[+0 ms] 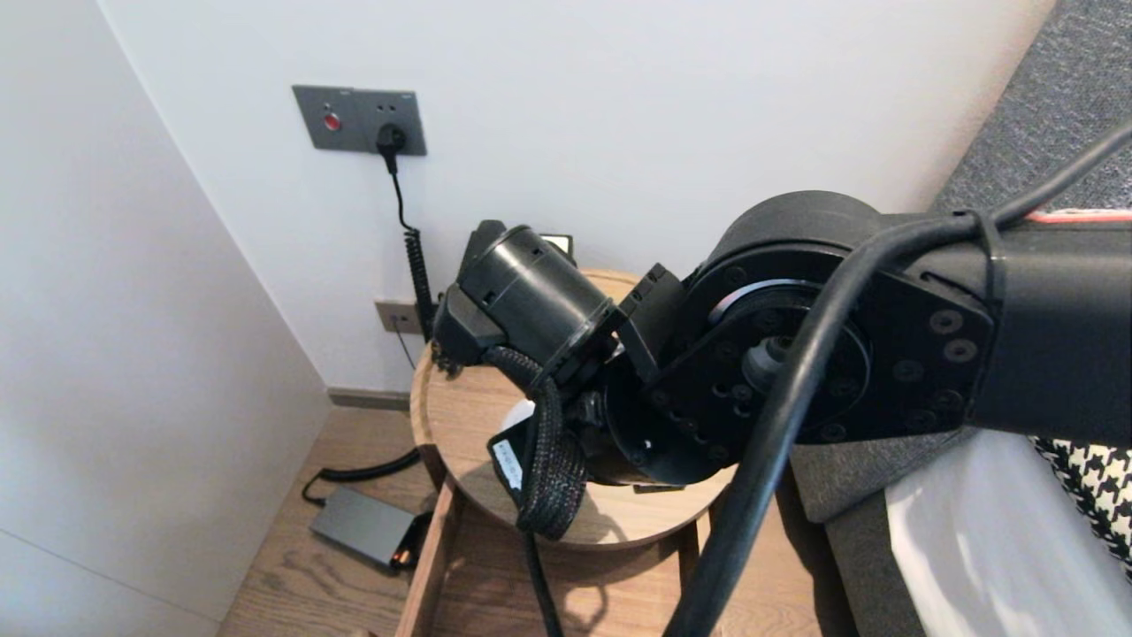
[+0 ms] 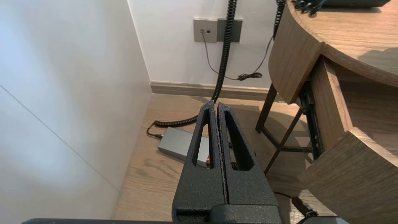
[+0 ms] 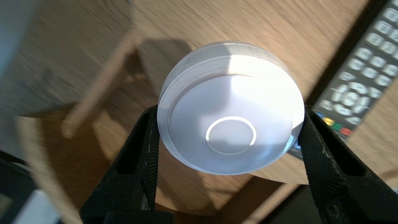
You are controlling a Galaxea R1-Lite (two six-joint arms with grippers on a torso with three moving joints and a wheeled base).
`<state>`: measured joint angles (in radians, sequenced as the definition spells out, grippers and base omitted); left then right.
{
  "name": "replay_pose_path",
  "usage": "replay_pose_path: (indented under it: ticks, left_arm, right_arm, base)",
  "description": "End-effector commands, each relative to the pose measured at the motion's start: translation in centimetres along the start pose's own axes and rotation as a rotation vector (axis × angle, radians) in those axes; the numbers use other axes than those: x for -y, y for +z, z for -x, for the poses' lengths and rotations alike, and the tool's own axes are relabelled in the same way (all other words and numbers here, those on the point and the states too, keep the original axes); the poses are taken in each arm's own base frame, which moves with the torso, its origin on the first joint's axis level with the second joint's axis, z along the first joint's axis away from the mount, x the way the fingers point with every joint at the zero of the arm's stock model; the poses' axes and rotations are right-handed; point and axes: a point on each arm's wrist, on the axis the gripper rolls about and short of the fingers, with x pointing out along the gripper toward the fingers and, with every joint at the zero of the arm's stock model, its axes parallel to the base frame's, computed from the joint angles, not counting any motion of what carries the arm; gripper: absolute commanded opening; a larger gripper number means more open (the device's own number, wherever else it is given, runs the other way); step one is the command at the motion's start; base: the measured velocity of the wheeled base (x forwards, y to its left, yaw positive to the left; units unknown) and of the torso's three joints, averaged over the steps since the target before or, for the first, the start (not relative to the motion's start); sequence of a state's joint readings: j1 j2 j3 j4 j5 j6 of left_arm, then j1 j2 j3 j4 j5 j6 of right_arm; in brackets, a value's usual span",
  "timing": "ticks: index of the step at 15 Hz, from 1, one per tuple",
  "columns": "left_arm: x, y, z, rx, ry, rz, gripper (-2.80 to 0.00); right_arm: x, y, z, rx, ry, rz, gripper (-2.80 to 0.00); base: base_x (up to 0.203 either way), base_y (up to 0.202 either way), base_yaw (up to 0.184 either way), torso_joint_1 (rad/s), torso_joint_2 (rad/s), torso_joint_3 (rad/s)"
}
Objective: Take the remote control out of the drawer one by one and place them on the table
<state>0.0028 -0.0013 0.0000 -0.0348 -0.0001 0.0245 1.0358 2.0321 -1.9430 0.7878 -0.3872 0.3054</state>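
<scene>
My right gripper [image 3: 230, 112] is shut on a white round container [image 3: 236, 90], one finger [image 3: 149, 140] on each side of its rim. It hangs over the round wooden table [image 3: 248, 25], near the table's front edge. In the head view the right wrist [image 1: 531, 301] covers the fingers, and only a sliver of the white container [image 1: 523, 414] shows below it. A black remote control [image 3: 357, 77] lies on the table beside the container. My left gripper [image 2: 215, 104] is shut and empty, parked low beside the table, over the floor.
Under the table top [image 1: 460, 416] a wooden drawer [image 2: 357, 174] stands pulled out. A grey power adapter [image 1: 363, 526] lies on the floor by the wall, with a coiled cord [image 1: 416, 274] running up to a wall socket [image 1: 358, 119]. A grey upholstered edge [image 1: 1017, 133] is at the right.
</scene>
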Motion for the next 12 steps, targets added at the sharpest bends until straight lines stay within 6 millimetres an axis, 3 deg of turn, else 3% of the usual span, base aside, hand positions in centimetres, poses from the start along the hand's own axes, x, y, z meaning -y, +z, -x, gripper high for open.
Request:
replay_pose_path:
  ticks: [1, 7, 12]
  left_arm:
    - [0.0, -0.3, -0.1, -0.012, 0.000, 0.000, -2.80]
    - [0.0, -0.3, -0.1, -0.010, 0.000, 0.000, -2.80]
    - [0.0, -0.3, -0.1, -0.009, -0.001, 0.000, -2.80]
  right_arm:
    - [0.9, 0.0, -0.1, -0.021, -0.023, 0.035, -2.80]
    - [0.9, -0.5, -0.2, -0.072, -0.029, 0.230, -2.80]
    - [1.9, -0.1, 0.4, -0.049, -0.049, 0.185, -2.80]
  base:
    - [0.000, 0.000, 0.000, 0.000, 0.00, 0.000]
    - [0.000, 0.000, 0.000, 0.000, 0.00, 0.000]
    - [0.000, 0.000, 0.000, 0.000, 0.00, 0.000]
